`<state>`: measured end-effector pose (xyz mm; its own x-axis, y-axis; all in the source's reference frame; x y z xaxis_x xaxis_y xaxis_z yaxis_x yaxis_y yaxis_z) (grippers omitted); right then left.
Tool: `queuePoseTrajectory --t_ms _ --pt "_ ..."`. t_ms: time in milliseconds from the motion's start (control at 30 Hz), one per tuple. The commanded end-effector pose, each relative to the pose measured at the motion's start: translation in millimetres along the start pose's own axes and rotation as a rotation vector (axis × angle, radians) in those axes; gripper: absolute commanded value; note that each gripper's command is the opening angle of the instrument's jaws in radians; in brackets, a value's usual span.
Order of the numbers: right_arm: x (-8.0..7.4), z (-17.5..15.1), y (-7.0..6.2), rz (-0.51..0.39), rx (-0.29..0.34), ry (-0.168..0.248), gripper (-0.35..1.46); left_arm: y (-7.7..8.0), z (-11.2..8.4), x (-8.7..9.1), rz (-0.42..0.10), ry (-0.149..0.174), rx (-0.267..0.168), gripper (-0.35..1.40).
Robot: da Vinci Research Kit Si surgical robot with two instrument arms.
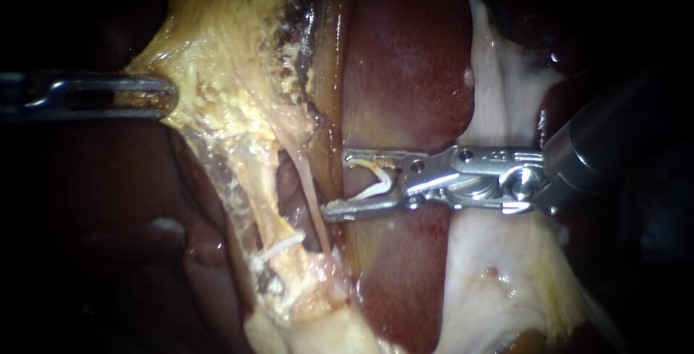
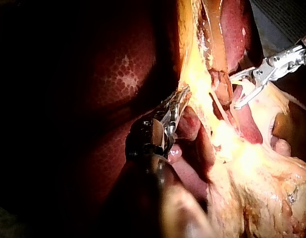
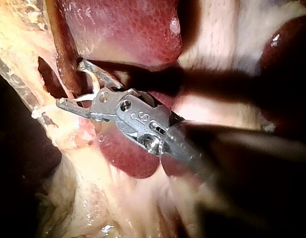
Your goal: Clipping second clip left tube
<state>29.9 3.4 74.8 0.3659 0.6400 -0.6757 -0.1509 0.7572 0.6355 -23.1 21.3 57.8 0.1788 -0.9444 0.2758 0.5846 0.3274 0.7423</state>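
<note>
**Endoscope view.** Our left instrument (image 1: 165, 96) enters from the left edge in the upper left of the frame. Its jaws are closed on the yellow tissue (image 1: 217, 72), which tents toward them. Our right instrument (image 1: 335, 185) enters from the right edge and ends at centre frame. Its jaws are spread wide and carry the open clip (image 1: 372, 180), one leg against each jaw. The left tube (image 1: 256, 195) runs down the lower centre-left and bears the placed clip (image 1: 278, 247) across it. The thin strand (image 1: 312, 195) lies between this tube and the lower jaw tip, just beside that tip. The liver (image 1: 405, 72) fills the upper centre.

**Left wrist view.** Our left instrument (image 2: 177, 104) clamps the yellow tissue. Ahead of it and well apart, the right instrument (image 2: 233, 91) holds the open clip in spread jaws.

**Right wrist view.** The right instrument (image 3: 70, 83) has its jaws wide, with the open clip (image 3: 93, 89) between them, under the liver's edge. We cannot tell here whether the jaws reach the left tube.
</note>
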Motion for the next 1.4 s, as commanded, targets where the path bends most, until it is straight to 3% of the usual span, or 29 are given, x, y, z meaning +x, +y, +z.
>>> queuePoseTrajectory --t_ms 33,633,833,1133,1267,1400 --pt "0.0 0.0 0.0 0.0 0.0 0.0 0.57 0.0 0.0 0.0 0.0 0.0 0.0 -0.35" --pt "0.1 -0.1 -0.1 0.0 0.001 0.0 0.57 -0.1 -0.1 0.0 0.0 0.0 -0.001 -0.35" --pt "1.3 -2.1 -0.5 0.008 0.01 -0.001 0.58 -0.1 -0.4 -0.1 0.0 0.001 0.0 -0.35" --pt "5.1 -7.5 -2.8 0.006 0.097 0.002 0.58 -0.1 -0.5 -0.2 -0.001 -0.001 0.002 -0.35" --pt "6.3 -8.0 -4.6 -0.001 0.127 0.007 0.58 -0.1 -0.6 -0.3 -0.002 -0.001 0.003 -0.35" --pt "6.8 -7.3 -5.4 -0.003 0.145 0.012 0.58 -0.1 -0.6 -0.3 -0.002 0.0 0.003 -0.35"
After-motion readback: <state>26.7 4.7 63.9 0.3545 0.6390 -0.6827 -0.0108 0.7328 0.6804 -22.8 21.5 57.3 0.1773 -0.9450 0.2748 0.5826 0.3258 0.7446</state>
